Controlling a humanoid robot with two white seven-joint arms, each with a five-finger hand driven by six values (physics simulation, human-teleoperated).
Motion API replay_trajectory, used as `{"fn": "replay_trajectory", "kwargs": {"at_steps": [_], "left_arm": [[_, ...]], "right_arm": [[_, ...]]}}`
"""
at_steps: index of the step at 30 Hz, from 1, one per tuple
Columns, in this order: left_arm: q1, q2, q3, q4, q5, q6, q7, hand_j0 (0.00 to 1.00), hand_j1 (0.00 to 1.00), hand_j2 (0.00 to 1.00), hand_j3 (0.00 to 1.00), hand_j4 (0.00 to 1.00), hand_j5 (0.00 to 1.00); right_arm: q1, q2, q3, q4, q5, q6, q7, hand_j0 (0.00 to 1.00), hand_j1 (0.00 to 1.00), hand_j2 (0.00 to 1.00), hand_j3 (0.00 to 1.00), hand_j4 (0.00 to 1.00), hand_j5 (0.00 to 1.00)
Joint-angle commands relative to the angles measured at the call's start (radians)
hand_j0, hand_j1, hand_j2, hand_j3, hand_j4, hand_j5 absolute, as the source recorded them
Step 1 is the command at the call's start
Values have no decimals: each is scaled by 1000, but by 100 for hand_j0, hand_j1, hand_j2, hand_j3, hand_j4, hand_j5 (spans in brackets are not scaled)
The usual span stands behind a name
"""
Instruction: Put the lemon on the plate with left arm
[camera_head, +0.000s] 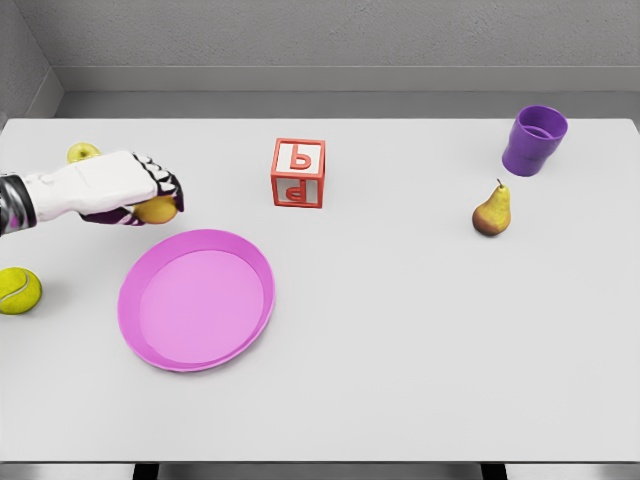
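Note:
My left hand (150, 197) reaches in from the left edge, its fingers curled around a yellow lemon (157, 210) that shows beneath the palm. The hand hovers just beyond the far left rim of the pink plate (150, 345), which lies flat on the white table at the lower left. Most of the lemon is hidden by the hand. The right arm is out of sight.
A yellow-green apple (82, 153) sits behind the left forearm. A tennis ball (18, 290) lies at the left edge. A red letter block (298, 173) stands mid-table. A pear (491, 211) and a purple cup (535, 140) are at the far right.

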Motion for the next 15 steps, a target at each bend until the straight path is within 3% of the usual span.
{"fn": "replay_trajectory", "kwargs": {"at_steps": [1, 6, 15], "left_arm": [[0, 16, 2, -41, 18, 2, -1, 56, 56, 56, 56, 56, 56], [17, 22, -3, -96, 35, 2, -2, 56, 56, 56, 56, 56, 56], [101, 21, 3, -176, 33, 2, -22, 56, 56, 56, 56, 56, 56]], "right_arm": [[0, 0, 0, 0, 0, 0, 0, 100, 100, 100, 100, 100, 100], [0, 0, 1, 0, 0, 0, 0, 100, 100, 100, 100, 100, 100], [0, 0, 0, 0, 0, 0, 0, 100, 100, 100, 100, 100, 100]]}}
